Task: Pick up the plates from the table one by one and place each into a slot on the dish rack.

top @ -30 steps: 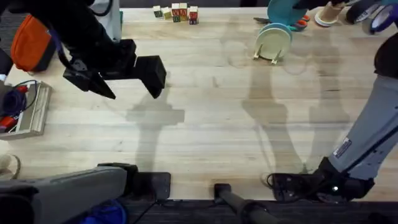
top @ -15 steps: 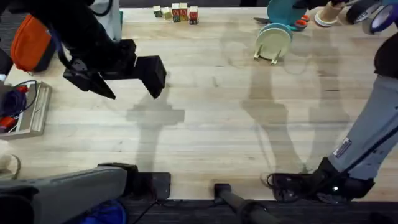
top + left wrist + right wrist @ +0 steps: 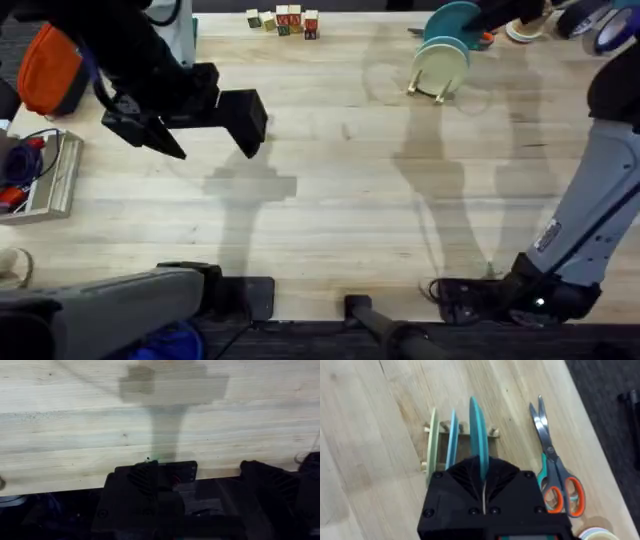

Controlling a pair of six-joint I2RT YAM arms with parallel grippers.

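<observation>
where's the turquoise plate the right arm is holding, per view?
Overhead: turquoise plate at the far right of the table, above the dish rack, right hand on it.
Left wrist: not in it.
Right wrist: centre, edge-on over the rack, gripped by the right hand.
Shared landmark: the cream-green plate standing in the rack.

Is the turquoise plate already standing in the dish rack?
Cannot tell: held edge-up by the right tool, the turquoise plate is over the dish rack.
</observation>
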